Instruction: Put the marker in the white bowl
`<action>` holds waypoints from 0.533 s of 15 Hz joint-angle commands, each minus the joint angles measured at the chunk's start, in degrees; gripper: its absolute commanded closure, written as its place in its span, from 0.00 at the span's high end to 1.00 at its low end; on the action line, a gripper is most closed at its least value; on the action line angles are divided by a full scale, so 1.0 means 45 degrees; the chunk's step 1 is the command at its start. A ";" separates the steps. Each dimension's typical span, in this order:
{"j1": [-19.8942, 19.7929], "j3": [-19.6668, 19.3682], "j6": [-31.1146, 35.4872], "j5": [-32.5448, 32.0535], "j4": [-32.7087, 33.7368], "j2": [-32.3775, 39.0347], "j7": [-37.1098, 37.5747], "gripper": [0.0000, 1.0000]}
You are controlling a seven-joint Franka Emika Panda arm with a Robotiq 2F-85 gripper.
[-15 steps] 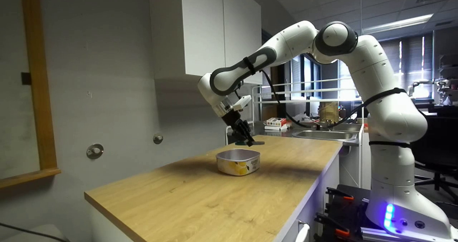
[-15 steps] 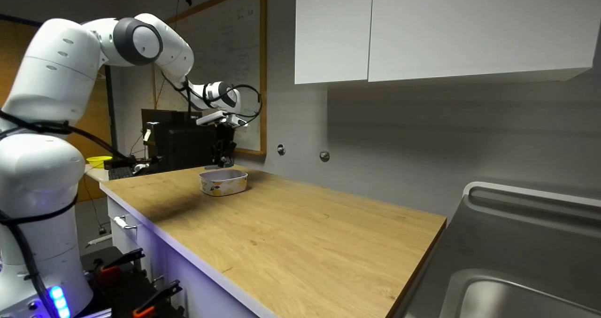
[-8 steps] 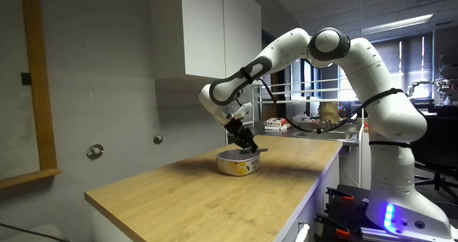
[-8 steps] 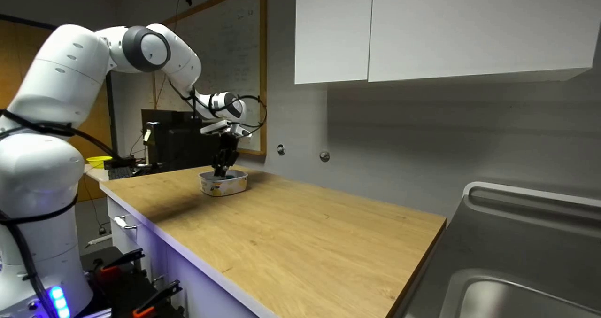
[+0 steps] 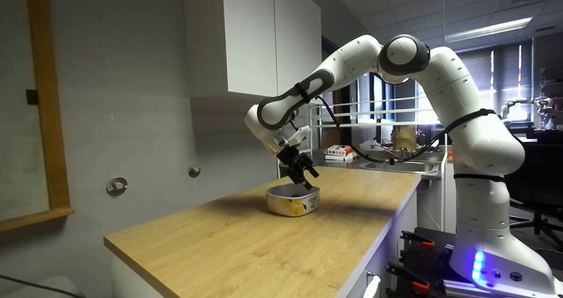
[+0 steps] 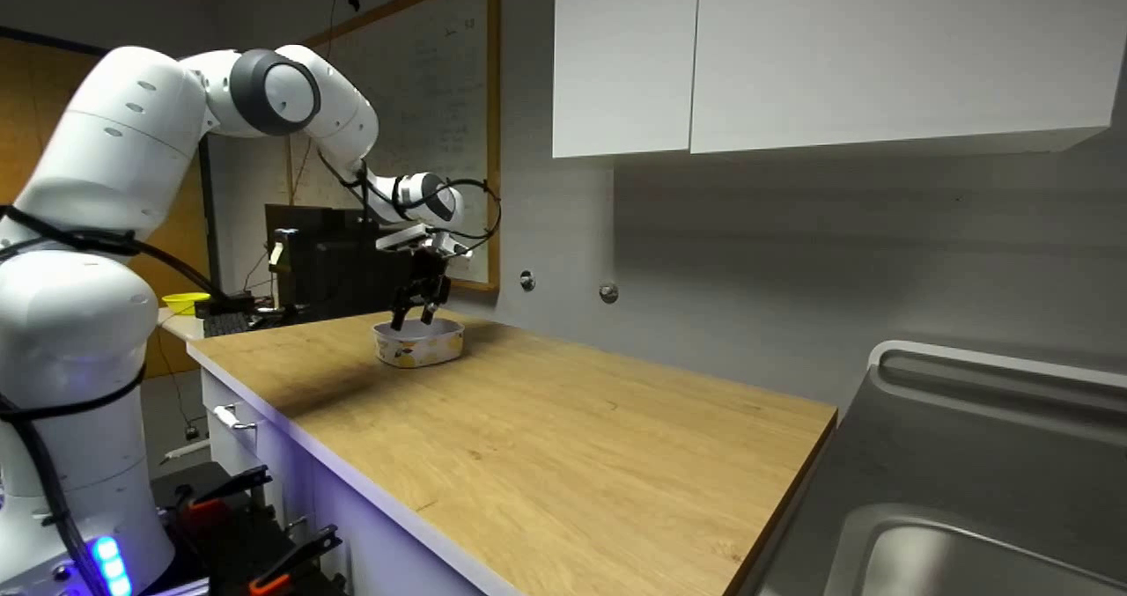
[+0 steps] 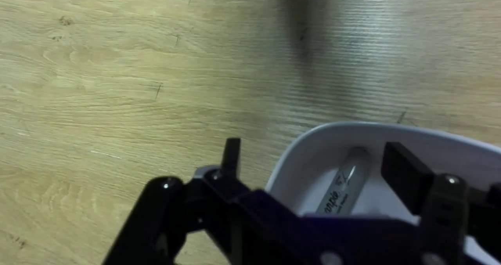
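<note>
The white bowl [image 5: 288,206] stands on the wooden counter, its outside printed with yellow lemons; it shows in both exterior views. Inside it, in the wrist view, lies the grey marker [image 7: 343,186] with black lettering, slanted on the bowl floor near a corner. The gripper's body covers the marker's lower end, and the exterior views do not show the marker clearly. My gripper [image 7: 312,155] is open, its fingers spread apart with nothing between them. One finger [image 7: 407,175] is over the bowl's inside, the other outside its rim. In an exterior view the gripper [image 6: 412,321] hangs just above the bowl.
The wooden counter [image 5: 246,245] spreads around the bowl. A grey wall runs behind, with a white cabinet [image 5: 250,34] hanging above the counter. At one end are a metal sink [image 5: 400,166] and a white rail rack [image 5: 378,112].
The arm came down from above the bowl to its rim with the marker in the gripper. Since half a second ago the fingers have opened and the marker has dropped into the bowl.
</note>
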 commanded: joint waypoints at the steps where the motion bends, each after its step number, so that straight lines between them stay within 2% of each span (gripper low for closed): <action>1: -0.0014 -0.0065 -0.0253 0.0316 0.0229 -0.0049 -0.0146 1.00; 5: -0.0090 0.0015 0.0171 0.0501 -0.0230 -0.0711 -0.0435 1.00; 8: -0.0262 0.0072 0.0915 0.0752 -0.1127 -0.1816 -0.1123 1.00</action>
